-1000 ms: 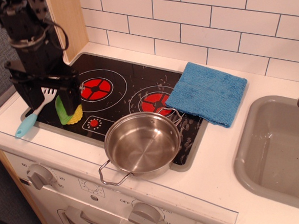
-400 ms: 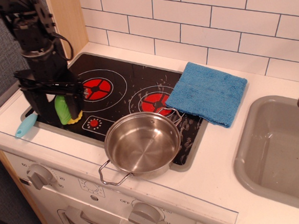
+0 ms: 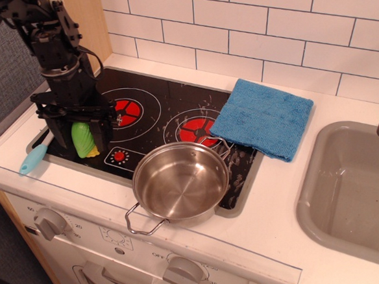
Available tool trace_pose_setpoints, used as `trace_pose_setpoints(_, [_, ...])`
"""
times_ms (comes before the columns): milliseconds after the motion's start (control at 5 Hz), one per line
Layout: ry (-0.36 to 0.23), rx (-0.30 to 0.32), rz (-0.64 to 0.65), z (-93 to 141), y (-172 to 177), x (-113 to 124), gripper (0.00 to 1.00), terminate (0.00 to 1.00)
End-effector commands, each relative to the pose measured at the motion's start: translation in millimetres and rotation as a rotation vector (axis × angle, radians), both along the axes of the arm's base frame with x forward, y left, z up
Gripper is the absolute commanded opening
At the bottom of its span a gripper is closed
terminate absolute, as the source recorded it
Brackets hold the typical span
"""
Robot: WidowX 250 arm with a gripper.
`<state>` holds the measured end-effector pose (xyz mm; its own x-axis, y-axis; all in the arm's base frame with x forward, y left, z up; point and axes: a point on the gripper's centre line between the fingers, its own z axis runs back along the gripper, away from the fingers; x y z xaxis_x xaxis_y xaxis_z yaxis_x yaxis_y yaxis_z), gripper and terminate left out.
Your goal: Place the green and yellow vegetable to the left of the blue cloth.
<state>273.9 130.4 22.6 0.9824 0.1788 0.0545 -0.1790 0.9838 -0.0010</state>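
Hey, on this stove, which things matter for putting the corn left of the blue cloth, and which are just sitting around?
For the job:
- corn, between the pincer's fingers
- pincer
- blue cloth, at the hob's right edge

Just lying about:
- steel pot, front of the hob
- spatula, left of the corn
- sink

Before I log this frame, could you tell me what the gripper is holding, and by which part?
The gripper holds the toy corn by the sides of its green husk.
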Motion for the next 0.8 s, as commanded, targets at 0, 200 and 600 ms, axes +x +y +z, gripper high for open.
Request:
trace_pose_setpoints(0, [-0.052,0.053,-0.049,41,-21,25,0.00,0.00])
trace_pose_setpoints(200, [-0.105,0.046,-0.127,61,-46,70,0.00,0.00])
trace_pose_setpoints(600, [-0.093,-0.001,-0.280,41,-91,139,0.00,0.00])
